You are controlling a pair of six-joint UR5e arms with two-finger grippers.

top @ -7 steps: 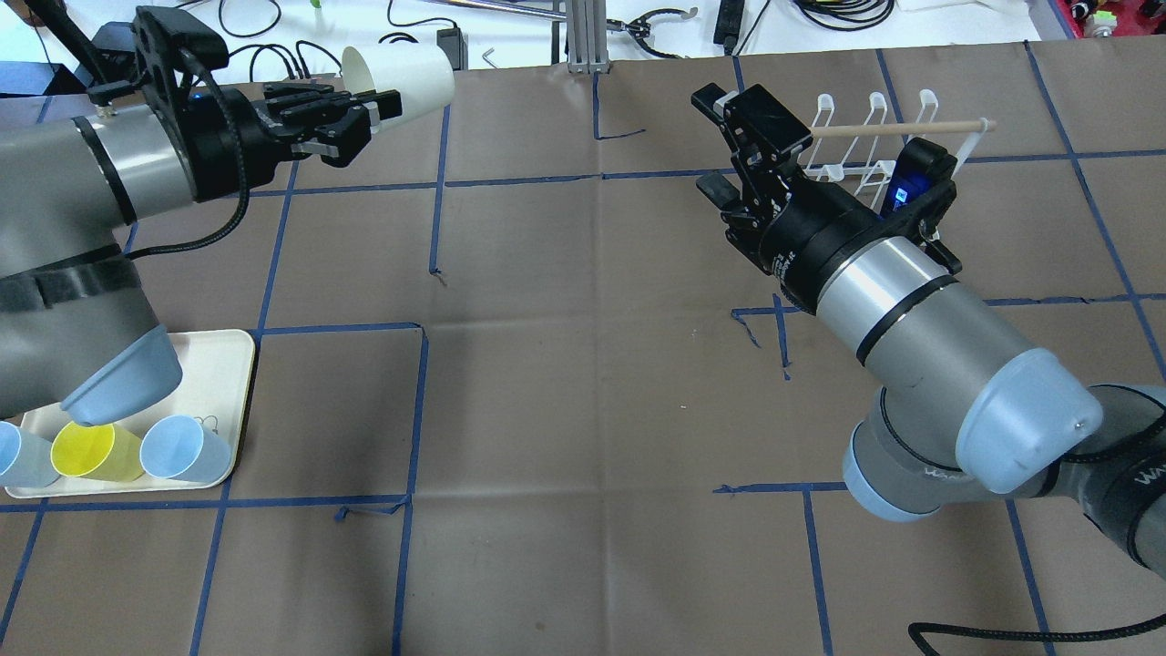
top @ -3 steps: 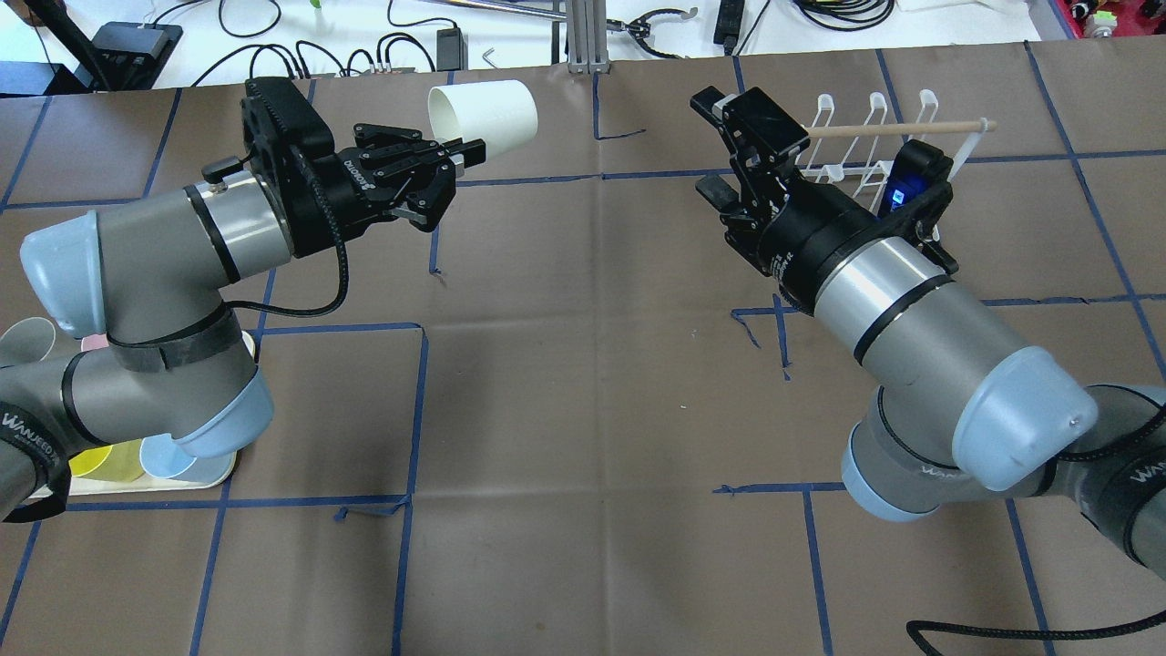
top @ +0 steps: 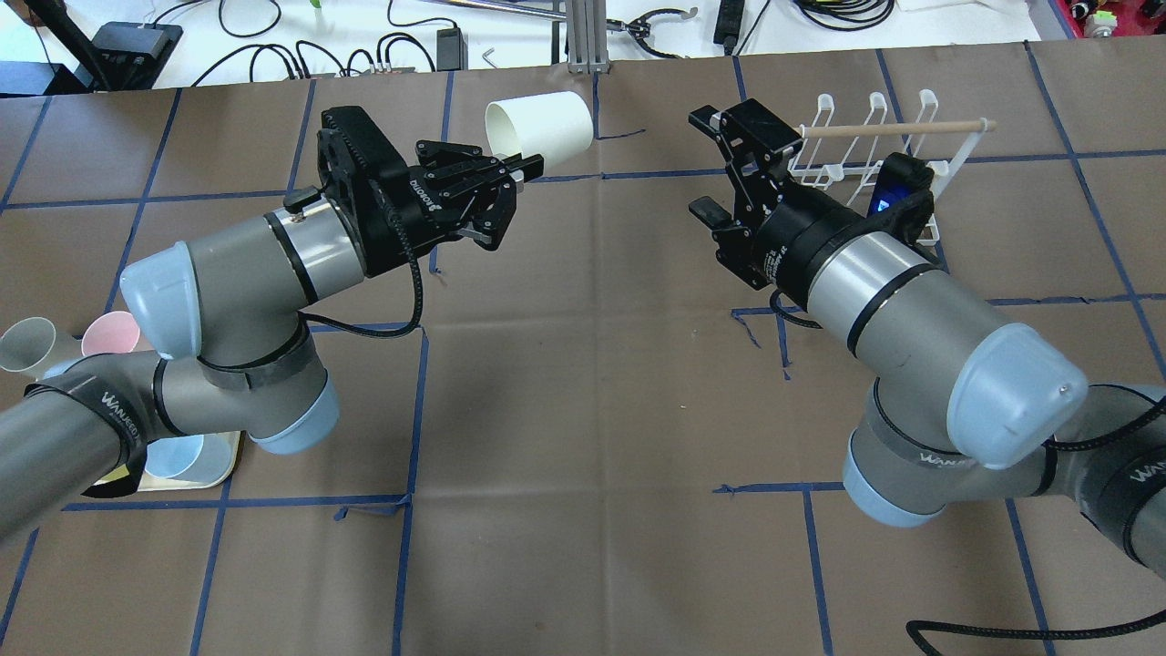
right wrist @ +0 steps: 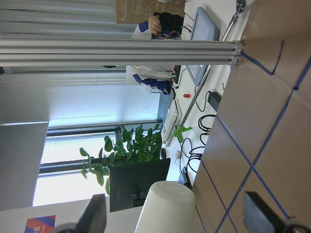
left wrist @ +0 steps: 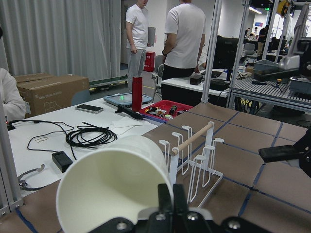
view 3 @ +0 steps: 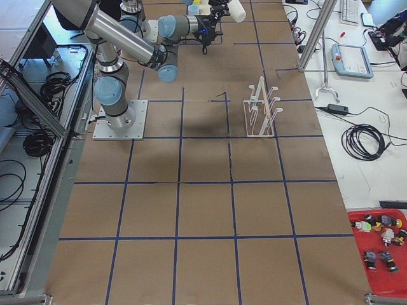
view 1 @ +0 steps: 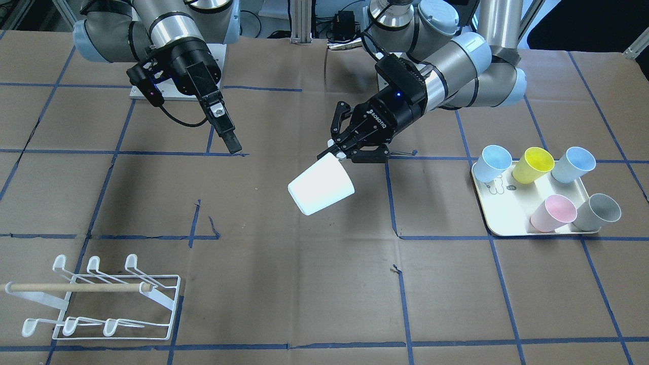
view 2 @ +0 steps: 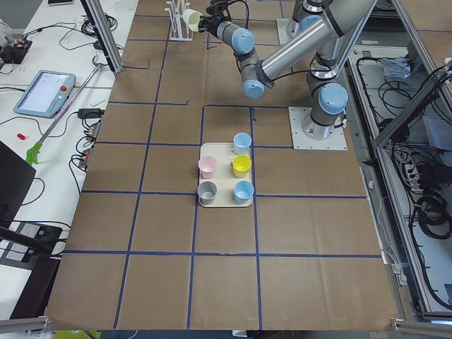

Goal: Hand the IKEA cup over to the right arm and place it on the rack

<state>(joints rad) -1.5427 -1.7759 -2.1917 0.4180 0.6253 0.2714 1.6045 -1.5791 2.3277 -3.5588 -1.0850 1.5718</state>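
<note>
My left gripper (top: 526, 168) is shut on the rim of a white cup (top: 539, 128) and holds it on its side above the table's far middle, base toward the right arm. The front view shows the cup (view 1: 321, 185) below the left gripper (view 1: 335, 152). In the left wrist view the fingers (left wrist: 172, 201) pinch the cup's rim (left wrist: 112, 179). My right gripper (top: 709, 164) is open and empty, apart from the cup, jaws facing it. The right wrist view shows the cup (right wrist: 165, 206) between its spread fingers (right wrist: 95, 213). The white wire rack (top: 874, 150) stands behind the right gripper.
A cream tray (view 1: 507, 228) at the table's left end holds several coloured cups, among them a yellow one (view 1: 532, 165) and a pink one (view 1: 553, 213). The rack (view 1: 101, 299) has a wooden dowel (view 1: 76, 287) across it. Cables lie on the white bench beyond the far edge.
My left arm has swung right and carried the white cup from the far left toward the table's middle, nearer the right gripper. The right gripper stays open and has shifted slightly.
</note>
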